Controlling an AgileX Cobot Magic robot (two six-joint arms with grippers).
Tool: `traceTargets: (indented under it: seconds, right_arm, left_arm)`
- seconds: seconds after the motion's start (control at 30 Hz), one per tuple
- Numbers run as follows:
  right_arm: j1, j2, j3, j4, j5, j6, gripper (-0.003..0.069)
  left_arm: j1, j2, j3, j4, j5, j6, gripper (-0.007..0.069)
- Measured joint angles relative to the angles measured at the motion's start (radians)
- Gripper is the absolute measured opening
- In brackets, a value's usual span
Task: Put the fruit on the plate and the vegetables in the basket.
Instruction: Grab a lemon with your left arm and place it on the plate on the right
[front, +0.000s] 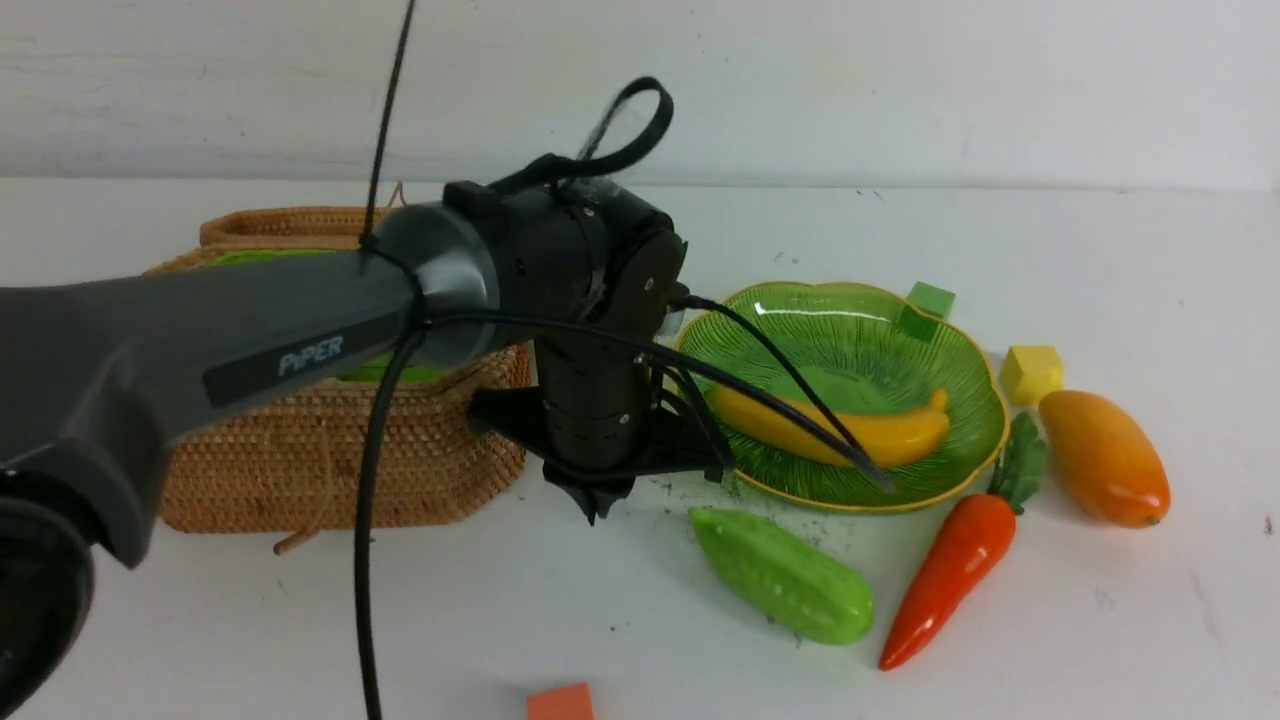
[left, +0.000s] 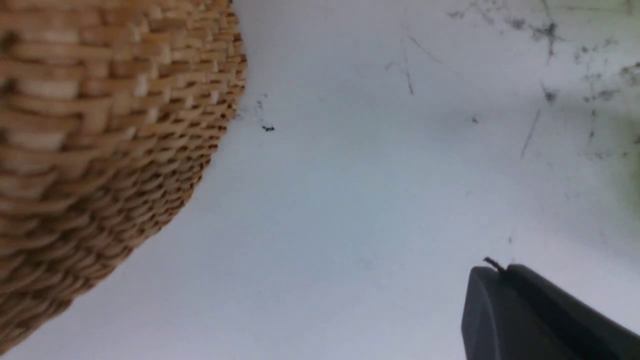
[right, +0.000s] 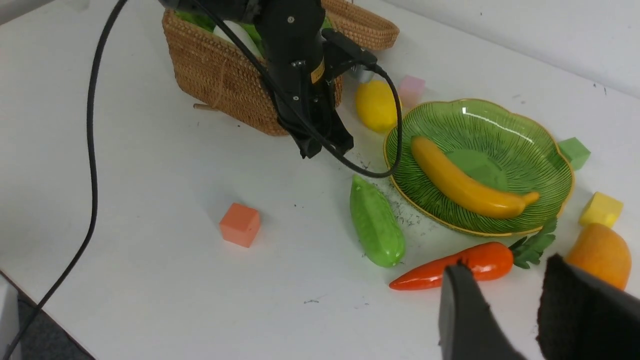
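Wicker fills the far-left part of the front view: the basket (front: 330, 470) stands there on the worktop (front: 250, 620). The left hand (front: 597, 508) hangs just off the basket's right wall, pinched closed on nothing and pointing down at bare surface. Toward the right edge, the plate (front: 850, 340) carries the banana (front: 880, 432). The gourd (front: 785, 588) and carrot (front: 948, 580) lie on the plate's near side, and the mango (front: 1105, 458) lies beside it, closer to the right edge.

The left wrist view gives only basket weave, scuffed worktop and one dark finger (left: 525, 320), with nothing gripped.

From the right wrist view, the right hand (right: 505, 272) hovers with its fingers apart and empty above the carrot and mango. The lemon (right: 376, 105) sits on the worktop between basket and plate, and a white shape inside the basket is probably the radish (right: 240, 35).

The lemon looks like the left hand's next pick. To do that well, it should spread its fingers fully before descending. It should straddle the glossy lemon across its narrow middle, not along its length. It should then lift high enough to clear the plate's rim before releasing.
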Motion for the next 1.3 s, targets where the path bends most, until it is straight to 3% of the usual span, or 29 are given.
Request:
traceTargets:
  seconds: [0.17,0.3,0.43,0.63,0.83,1.03,1.2,1.3]
  right_arm:
    - [0.000,0.000,0.000,0.000,-0.001,0.000,0.0235]
    - [0.000,0.000,0.000,0.000,-0.008,0.000,0.0237]
    - [0.000,0.000,0.000,0.000,-0.009,0.000,0.0237]
    - [0.000,0.000,0.000,0.012,-0.009,0.000,0.0236]
    - [0.000,0.000,0.000,0.018,-0.007,0.000,0.0237]
    - [0.000,0.000,0.000,0.018,0.001,0.000,0.0237]
    - [0.000,0.000,0.000,0.018,0.001,0.000,0.0237]
    - [0.000,0.000,0.000,0.018,0.001,0.000,0.0237]
  left_arm:
    - [0.000,-0.050,-0.077,-0.024,0.048,0.120,-0.0013]
    - [0.000,-0.052,-0.202,-0.032,0.106,0.334,-0.0013]
    - [0.009,-0.038,-0.331,-0.035,0.157,0.431,-0.0013]
    - [0.020,0.034,-0.504,-0.039,0.233,0.492,-0.0013]
    - [0.019,0.098,-0.519,-0.050,0.233,0.535,-0.0013]
    - [0.020,0.156,-0.521,0.024,0.233,0.441,-0.0007]
    - [0.035,0.202,-0.533,0.054,0.224,0.419,0.0101]
    - [0.064,0.224,-0.533,0.058,0.181,0.468,0.0231]
